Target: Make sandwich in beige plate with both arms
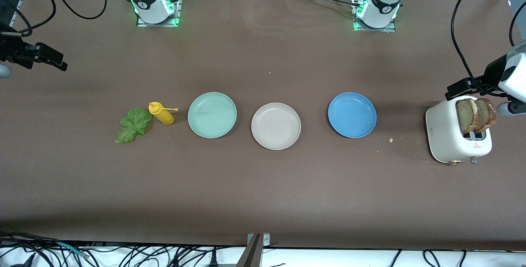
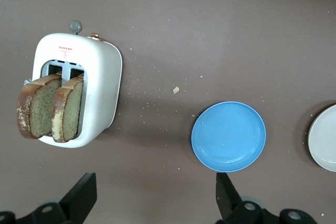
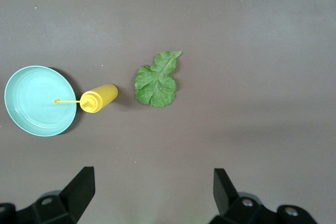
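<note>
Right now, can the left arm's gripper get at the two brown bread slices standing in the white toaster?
Probably yes: the left gripper hangs open by the white toaster, and the brown bread slices stick out uncovered.

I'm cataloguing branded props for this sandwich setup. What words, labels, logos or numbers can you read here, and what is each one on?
Toaster: a small red triangular mark with a line of red print under it, beside the slots; too small to read in the front view or the left wrist view.
Arm bases: a small round dark emblem on each; not legible.
Yellow squeeze bottle, beige plate, mint-green plate, blue plate: no text visible.
</note>
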`<state>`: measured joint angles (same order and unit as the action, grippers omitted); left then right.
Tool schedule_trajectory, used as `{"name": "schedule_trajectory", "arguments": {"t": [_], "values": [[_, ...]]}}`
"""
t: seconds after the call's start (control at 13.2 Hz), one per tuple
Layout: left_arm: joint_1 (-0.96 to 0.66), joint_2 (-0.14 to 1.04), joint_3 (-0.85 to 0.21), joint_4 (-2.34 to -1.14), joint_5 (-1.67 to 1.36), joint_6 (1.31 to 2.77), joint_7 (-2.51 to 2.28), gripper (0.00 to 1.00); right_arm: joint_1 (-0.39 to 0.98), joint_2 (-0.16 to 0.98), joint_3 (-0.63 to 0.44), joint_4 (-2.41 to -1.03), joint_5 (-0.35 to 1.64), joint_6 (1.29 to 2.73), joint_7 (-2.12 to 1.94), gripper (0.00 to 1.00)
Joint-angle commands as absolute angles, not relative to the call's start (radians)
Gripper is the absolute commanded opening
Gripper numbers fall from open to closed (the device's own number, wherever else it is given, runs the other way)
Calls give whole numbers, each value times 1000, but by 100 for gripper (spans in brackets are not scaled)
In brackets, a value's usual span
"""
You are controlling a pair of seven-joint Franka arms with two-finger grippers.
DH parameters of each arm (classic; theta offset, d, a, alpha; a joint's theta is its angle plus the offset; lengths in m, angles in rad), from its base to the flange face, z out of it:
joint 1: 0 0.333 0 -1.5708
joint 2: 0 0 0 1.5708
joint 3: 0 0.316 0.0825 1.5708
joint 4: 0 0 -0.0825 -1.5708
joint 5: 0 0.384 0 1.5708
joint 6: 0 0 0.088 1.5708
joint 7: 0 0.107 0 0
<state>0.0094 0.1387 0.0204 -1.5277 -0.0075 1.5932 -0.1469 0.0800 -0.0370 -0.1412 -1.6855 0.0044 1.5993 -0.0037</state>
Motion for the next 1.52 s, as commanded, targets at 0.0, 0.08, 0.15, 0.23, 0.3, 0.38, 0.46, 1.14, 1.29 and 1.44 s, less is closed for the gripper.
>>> {"name": "schedule_trajectory", "arguments": {"t": [0.0, 0.08, 0.15, 0.23, 0.3, 0.38, 0.46, 1.14, 1.29, 1.44], "values": [[6, 140, 21, -1525, -5, 1603, -143, 100, 80, -28, -138, -1660, 5, 1580, -2, 100], [6, 141, 21, -1525, -5, 1603, -143, 100, 80, -28, -138, -1660, 6, 1580, 2, 100], [6, 141, 21, -1523, -5, 1605, -143, 100, 81, -28, -137, -1660, 5, 1580, -2, 100], [6, 141, 23, -1525, -5, 1605, -143, 100, 81, -29, -137, -1660, 5, 1577, -2, 100], [8, 141, 23, -1523, -3, 1605, -144, 100, 81, -29, -137, -1660, 6, 1577, -2, 100], [11, 141, 23, -1520, -5, 1605, -144, 100, 81, -29, -137, -1658, 6, 1577, -2, 100], [11, 138, 23, -1519, -3, 1606, -143, 100, 83, -29, -135, -1658, 5, 1578, 2, 100], [6, 137, 20, -1519, 25, 1614, -143, 100, 83, -29, -137, -1660, 5, 1578, -2, 100], [6, 137, 17, -1519, 23, 1612, -144, 100, 83, -29, -137, -1660, 5, 1578, -2, 100], [6, 137, 15, -1519, 23, 1612, -144, 100, 83, -28, -137, -1658, 5, 1580, -5, 100]]}}
